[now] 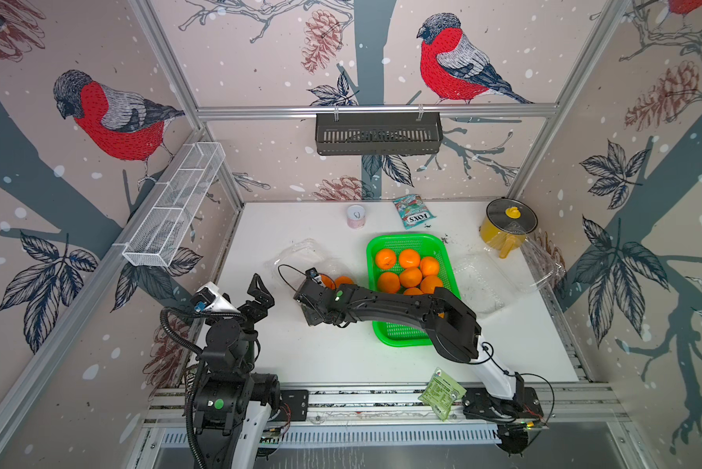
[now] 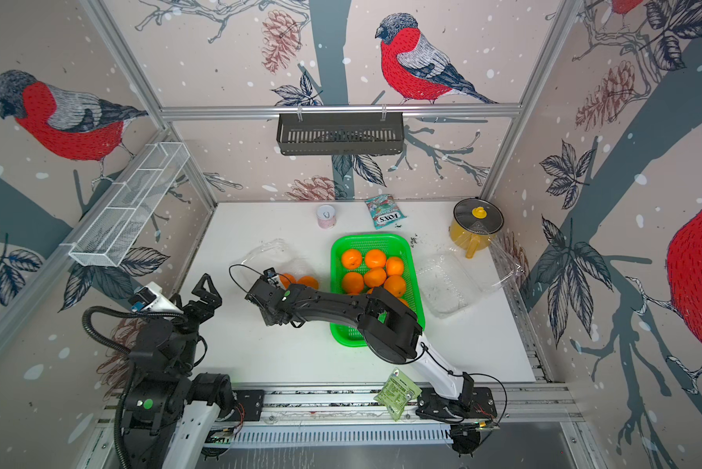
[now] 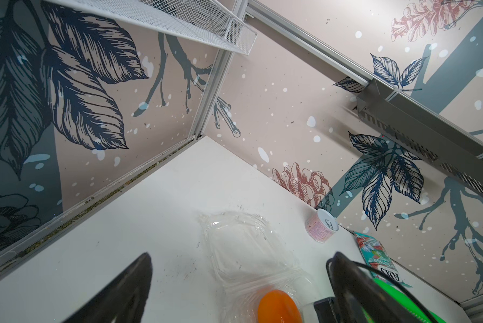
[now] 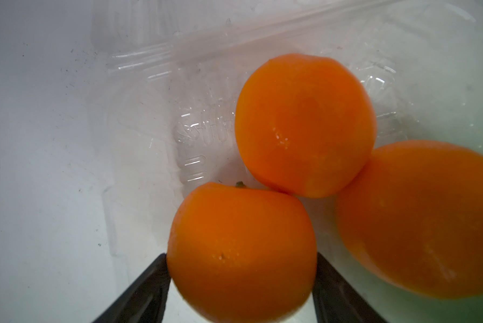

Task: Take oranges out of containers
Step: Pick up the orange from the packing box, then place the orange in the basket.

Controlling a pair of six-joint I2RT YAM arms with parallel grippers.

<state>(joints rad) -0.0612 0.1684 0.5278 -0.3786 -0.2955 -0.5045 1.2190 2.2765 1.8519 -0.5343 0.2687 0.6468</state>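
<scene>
An open clear container lies left of the green tray. My right gripper reaches into it. In the right wrist view its open fingers stand on both sides of one orange, with two more oranges beside it on the clear plastic. Several oranges lie in the tray. A second container lies open with nothing in it to the right. My left gripper hangs open, left of the first container.
A yellow pot stands at the back right, a small can and a candy bag at the back. A green packet lies on the front rail. A wire shelf and a dark shelf hang on the walls.
</scene>
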